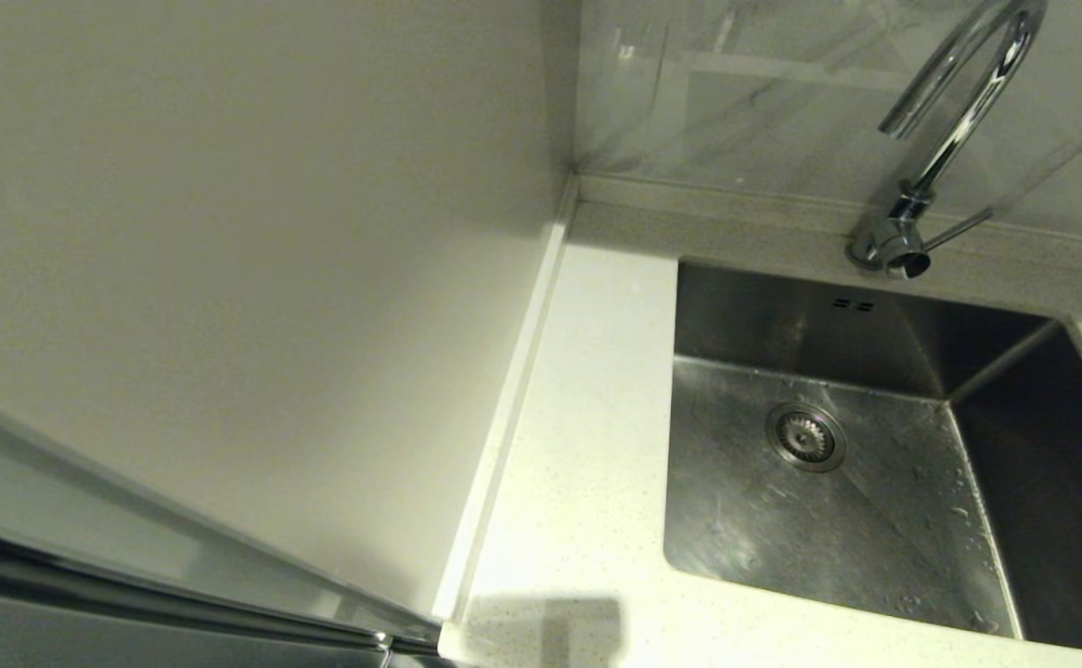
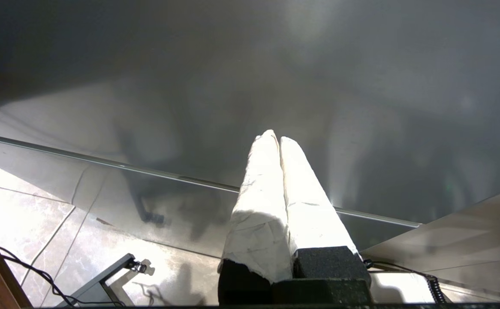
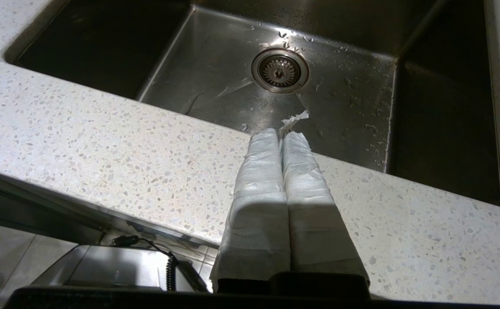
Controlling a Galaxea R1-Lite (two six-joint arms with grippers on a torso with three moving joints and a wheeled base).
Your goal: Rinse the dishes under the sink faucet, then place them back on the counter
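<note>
1. Sink (image 1: 875,520): rectangular steel basin sunk into the surface (image 1: 578,445). Its long axis runs across the head view, left to right. The right end passes out of that view. Water drops lie on the floor and right wall.
2. Drain strainer (image 1: 805,436): round, set in the basin floor toward the back-left part. Two small overflow slots (image 1: 853,303) sit on the back wall above it.
3. Sink faucet (image 1: 954,121): stands on the back ledge, behind the basin's rear rim. The gooseneck arches up and over, with the spout mouth pointing down. The thin side lever (image 1: 959,229) points toward the right of the head view.
4. Surface: a bare speckled strip lies between the basin's left rim and the cream wall panel (image 1: 225,278); a narrower band runs along the front rim.
5. Dishes: none show in any view; their place cannot be told.
6. Right pincer (image 3: 283,134): clenched, its two wrapped fingers (image 3: 301,180) pressed together and holding nothing. It hangs over the front edge of the surface, tips pointing toward the basin and drain. A frayed scrap of wrapping sticks out at the tips.
7. Left pincer (image 2: 274,138): clenched on nothing, away from the sink, pointing at a dark glossy panel (image 2: 361,86) above the tiled floor (image 2: 27,206).
</note>
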